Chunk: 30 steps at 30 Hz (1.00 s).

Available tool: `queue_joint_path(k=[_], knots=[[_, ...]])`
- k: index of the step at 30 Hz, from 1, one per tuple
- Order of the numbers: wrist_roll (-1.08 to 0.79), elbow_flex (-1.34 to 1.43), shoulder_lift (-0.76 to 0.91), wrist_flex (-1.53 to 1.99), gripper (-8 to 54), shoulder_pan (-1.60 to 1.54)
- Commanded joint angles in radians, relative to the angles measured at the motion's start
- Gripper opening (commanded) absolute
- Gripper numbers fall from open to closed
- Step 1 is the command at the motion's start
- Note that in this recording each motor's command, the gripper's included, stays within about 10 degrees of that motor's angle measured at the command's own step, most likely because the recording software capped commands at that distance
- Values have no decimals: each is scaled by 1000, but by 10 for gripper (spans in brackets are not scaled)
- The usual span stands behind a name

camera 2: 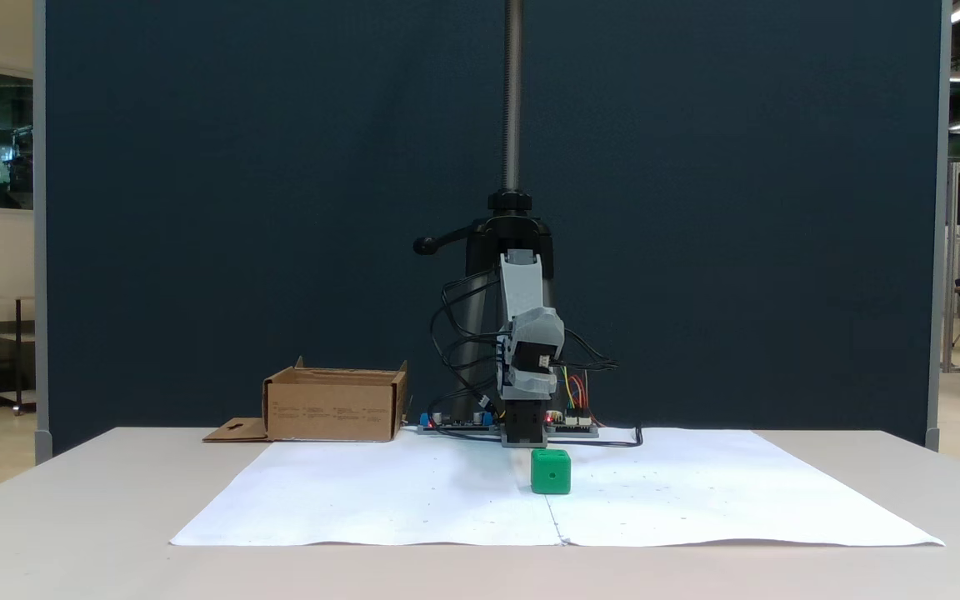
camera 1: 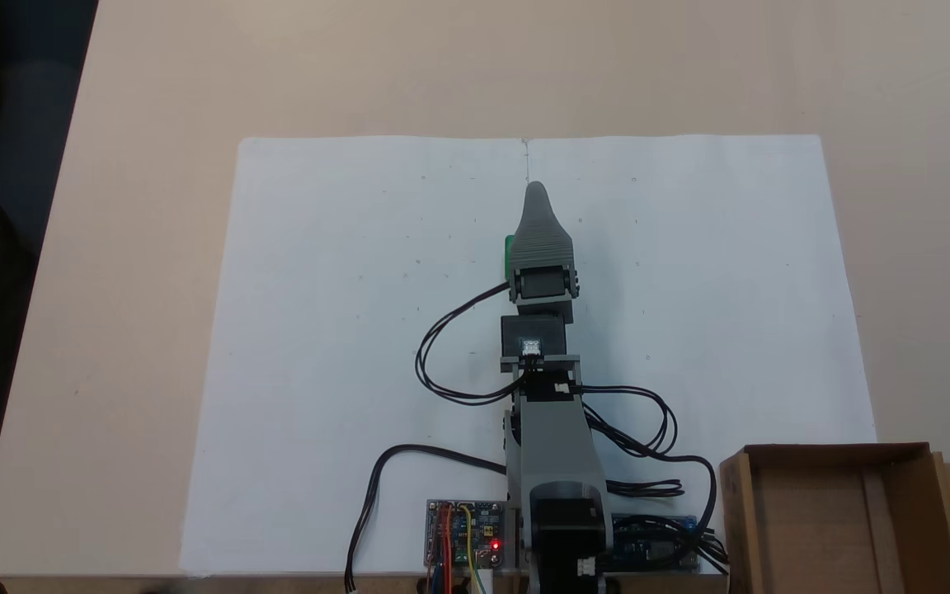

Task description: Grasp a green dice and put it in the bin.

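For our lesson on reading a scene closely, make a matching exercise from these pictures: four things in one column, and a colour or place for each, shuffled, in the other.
Things:
1. green dice
2. bin
3. paper sheet
4. pincer

Descriptions:
A. white, spread flat over the table
B. grey, above the sheet near its centre fold
C. brown cardboard, off the sheet's corner beside the arm's base
D. small cube resting on the sheet

Pairs: 1-D, 2-C, 3-A, 4-B

Green dice [camera 1: 509, 256] mostly hidden under arm; bin [camera 1: 895, 528] cut by frame edge
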Motion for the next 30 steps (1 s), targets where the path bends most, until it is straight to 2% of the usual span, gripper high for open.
queue_joint_path(k=[1, 15, 19, 21, 25, 30], knots=[[31, -3, 115, -98, 388, -14], [48, -293, 120, 569, 388, -12], [101, -414, 123, 834, 389, -11], [152, -534, 123, 1063, 393, -9], [262, -770, 121, 1300, 418, -8], [279, -885, 117, 1581, 417, -32]])
